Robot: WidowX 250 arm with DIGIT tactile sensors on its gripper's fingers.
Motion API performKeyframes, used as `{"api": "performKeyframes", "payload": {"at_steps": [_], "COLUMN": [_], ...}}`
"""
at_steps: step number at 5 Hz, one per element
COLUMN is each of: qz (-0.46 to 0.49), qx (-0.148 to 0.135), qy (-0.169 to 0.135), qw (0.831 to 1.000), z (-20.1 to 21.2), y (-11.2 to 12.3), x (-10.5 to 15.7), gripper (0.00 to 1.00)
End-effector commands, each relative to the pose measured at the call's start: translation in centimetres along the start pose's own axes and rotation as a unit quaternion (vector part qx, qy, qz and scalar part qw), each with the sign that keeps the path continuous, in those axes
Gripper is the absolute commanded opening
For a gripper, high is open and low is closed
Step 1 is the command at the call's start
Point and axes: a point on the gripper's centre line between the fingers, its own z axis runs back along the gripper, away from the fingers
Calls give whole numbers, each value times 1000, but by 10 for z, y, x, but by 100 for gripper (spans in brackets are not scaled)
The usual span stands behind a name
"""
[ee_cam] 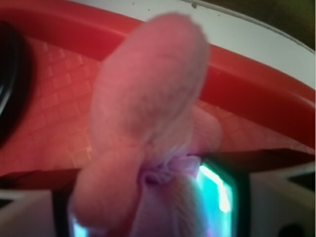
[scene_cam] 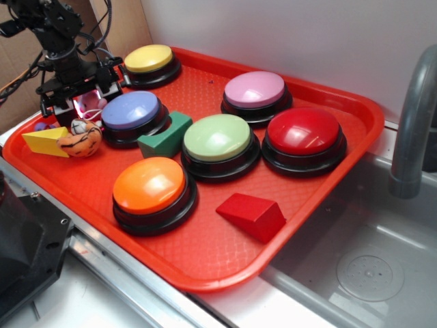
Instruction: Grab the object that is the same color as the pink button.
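Pink plush toy (ee_cam: 148,123) sits clamped between the pincer (scene_cam: 87,102) fingers.

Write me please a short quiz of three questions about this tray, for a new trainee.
1. True or false: the gripper is at the pink toy.
2. Which button touches the green block? A) yellow B) lavender-blue C) red
3. What lies on the red tray just right of the orange button?

Key: 1 true. 2 B, the lavender-blue button. 3 the red wedge.
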Motion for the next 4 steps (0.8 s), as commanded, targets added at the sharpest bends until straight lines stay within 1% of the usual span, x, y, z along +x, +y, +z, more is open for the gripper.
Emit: {"api": "performKeyframes", "payload": {"at_steps": [1,2,3,4], "qz": [-183,-259,-370,-430], "qx": [-64,-91,-125,-149], "qy": [-7,16,44,59], "qw": [981,961,920,889], "z": [89,114,147,161], "y": [-17,-27,-40,-43], "x": [-1,-12,-45,-70], "gripper": [0,0,0,0]}}
